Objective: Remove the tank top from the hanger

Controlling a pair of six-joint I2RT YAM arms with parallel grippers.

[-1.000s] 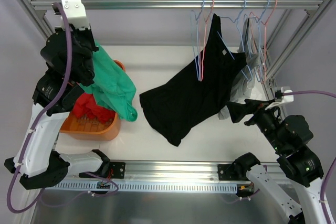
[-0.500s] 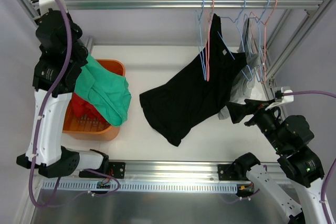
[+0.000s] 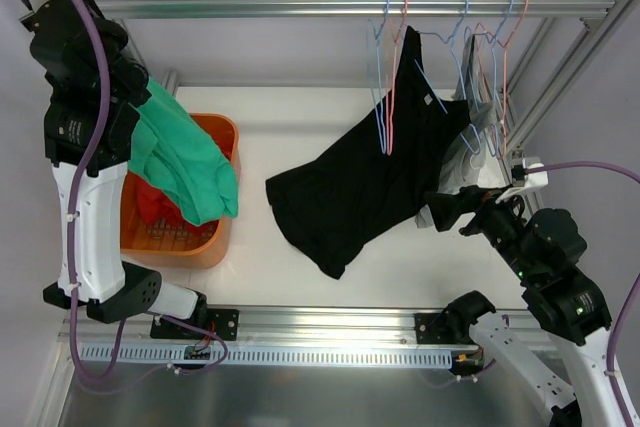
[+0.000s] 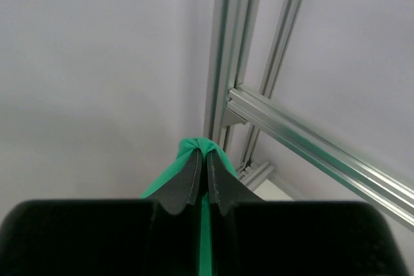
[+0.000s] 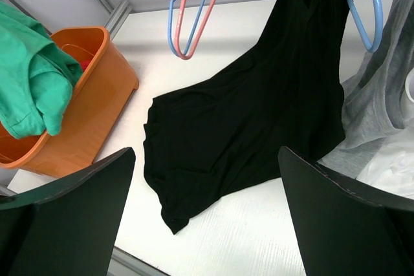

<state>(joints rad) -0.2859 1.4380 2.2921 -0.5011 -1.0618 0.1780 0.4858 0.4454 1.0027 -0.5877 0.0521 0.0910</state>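
A black tank top (image 3: 360, 182) hangs from a blue hanger (image 3: 440, 67) on the top rail (image 3: 300, 7), and its lower half lies spread on the white table. The right wrist view has it straight ahead (image 5: 259, 108). My right gripper (image 3: 452, 213) stands open just right of its hem, and nothing is between its fingers (image 5: 206, 153). My left gripper (image 4: 204, 151) is raised high at the far left, shut on a bunched fold of a green garment (image 4: 196, 141). That garment (image 3: 185, 162) drapes down over the orange basket (image 3: 215, 237).
Two empty hangers, blue and pink (image 3: 385, 97), hang left of the tank top's strap. Grey (image 5: 381, 114) and white (image 5: 394, 166) garments hang at the right on further hangers. Red cloth (image 3: 150, 209) lies in the basket. Frame posts stand at both sides.
My left arm has risen and swung further to the left, and the green garment has gone up with it above the basket. My right gripper has barely moved, still open.
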